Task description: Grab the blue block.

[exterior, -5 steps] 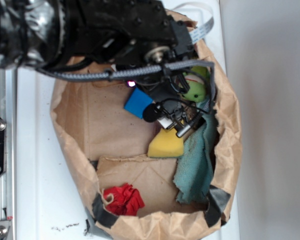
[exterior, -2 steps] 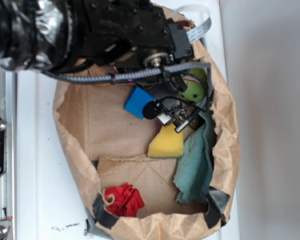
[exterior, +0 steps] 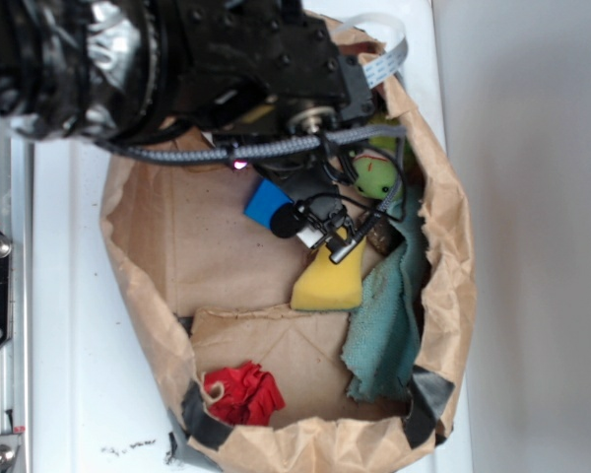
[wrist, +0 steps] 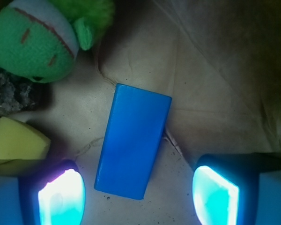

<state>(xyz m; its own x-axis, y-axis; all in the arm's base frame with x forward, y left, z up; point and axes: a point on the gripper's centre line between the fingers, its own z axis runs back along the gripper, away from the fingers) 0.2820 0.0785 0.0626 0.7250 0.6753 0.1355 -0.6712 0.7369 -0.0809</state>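
Observation:
The blue block (wrist: 133,146) lies flat on the brown paper floor of the bag, long side tilted a little. In the exterior view only its upper left part (exterior: 264,201) shows beside the arm. My gripper (wrist: 138,197) is open above it. Its two glowing fingertips (wrist: 61,197) stand wide apart on either side of the block's near end, not touching it. In the exterior view the gripper (exterior: 325,229) hangs inside the bag between the block and the yellow sponge (exterior: 327,286).
A green plush head (wrist: 35,37) lies at the far left of the block, but to its right in the exterior view (exterior: 374,175). The yellow sponge (wrist: 14,145) is close to the left finger. A teal cloth (exterior: 384,315) and a red rag (exterior: 241,392) lie inside the paper bag walls (exterior: 453,276).
The arm and gripper have shifted left and a little up, toward the blue block, and now cover more of it. The objects have not moved.

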